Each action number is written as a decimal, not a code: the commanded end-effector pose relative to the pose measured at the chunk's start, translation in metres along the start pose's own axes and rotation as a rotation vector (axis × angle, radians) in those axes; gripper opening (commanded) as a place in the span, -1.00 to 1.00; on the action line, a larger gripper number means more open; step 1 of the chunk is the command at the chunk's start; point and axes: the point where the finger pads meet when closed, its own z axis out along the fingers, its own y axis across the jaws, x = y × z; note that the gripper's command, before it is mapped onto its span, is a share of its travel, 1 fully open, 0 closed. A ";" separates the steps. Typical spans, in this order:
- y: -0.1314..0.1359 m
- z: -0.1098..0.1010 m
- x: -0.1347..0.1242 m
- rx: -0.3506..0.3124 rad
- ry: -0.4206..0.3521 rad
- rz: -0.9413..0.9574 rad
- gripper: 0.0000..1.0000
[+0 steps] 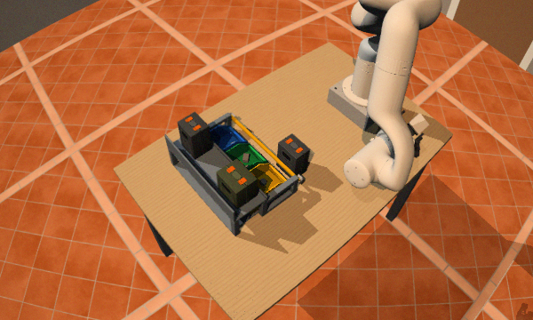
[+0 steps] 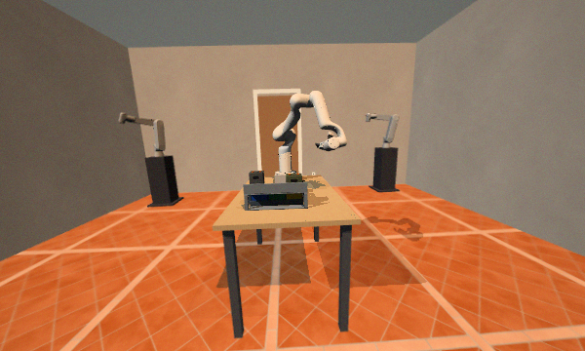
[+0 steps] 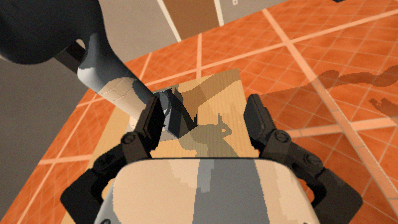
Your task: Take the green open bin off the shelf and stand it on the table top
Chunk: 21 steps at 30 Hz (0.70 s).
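Green open bin (image 1: pixel 236 152) (image 2: pixel 277 198) stands in the shelf, centre-left of the top view. The wooden surface (image 1: pixel 266 267) (image 2: pixel 283 217) (image 3: pixel 232 87) carries everything. The arm (image 1: pixel 393 67) (image 2: pixel 322 112) is folded at upper right, its jaws wide open and holding nothing, well to the right of the bin and turned away from it; the next move probably needs a swing left and a reorientation. The grey shelf (image 1: pixel 200 187) (image 2: pixel 275 187) runs from upper left to lower right, with a yellow bar (image 1: pixel 257 141) along its bin side that may obstruct withdrawal. Toolboxes come next: an olive one (image 1: pixel 237 182) (image 2: pixel 293 178) and a charcoal one (image 1: pixel 194 138) (image 2: pixel 256 176) on the shelf, a black one (image 1: pixel 293 156) just beyond the bar. Blue bin (image 1: pixel 226 135) (image 2: pixel 259 198) and yellow bin (image 1: pixel 273 178) (image 2: pixel 294 197) flank the green, which holds a pale brownish part (image 1: pixel 246 157); the yellow holds a dark part (image 1: pixel 264 181); the blue's contents are unclear.
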 end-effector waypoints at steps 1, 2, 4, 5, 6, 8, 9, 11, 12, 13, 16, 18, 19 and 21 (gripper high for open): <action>-0.001 -0.001 0.000 -0.003 -0.008 -0.002 1.00; -0.001 -0.001 0.000 -0.003 -0.008 -0.002 1.00; -0.018 -0.006 -0.006 -0.021 -0.106 -0.016 1.00; -0.027 -0.009 -0.010 -0.030 -0.156 -0.024 1.00; -0.036 -0.011 -0.013 -0.040 -0.207 -0.032 1.00; -0.045 -0.014 -0.017 -0.049 -0.257 -0.039 1.00; -0.045 -0.014 -0.017 -0.049 -0.257 -0.039 1.00; -0.045 -0.014 -0.017 -0.049 -0.257 -0.039 1.00; -0.045 -0.014 -0.017 -0.049 -0.257 -0.039 1.00; -0.045 -0.014 -0.017 -0.049 -0.257 -0.039 1.00; -0.045 -0.014 -0.017 -0.049 -0.257 -0.039 1.00; -0.045 -0.014 -0.017 -0.049 -0.257 -0.039 1.00; -0.045 -0.014 -0.017 -0.049 -0.257 -0.039 1.00; -0.063 -0.019 -0.023 -0.067 -0.355 -0.054 1.00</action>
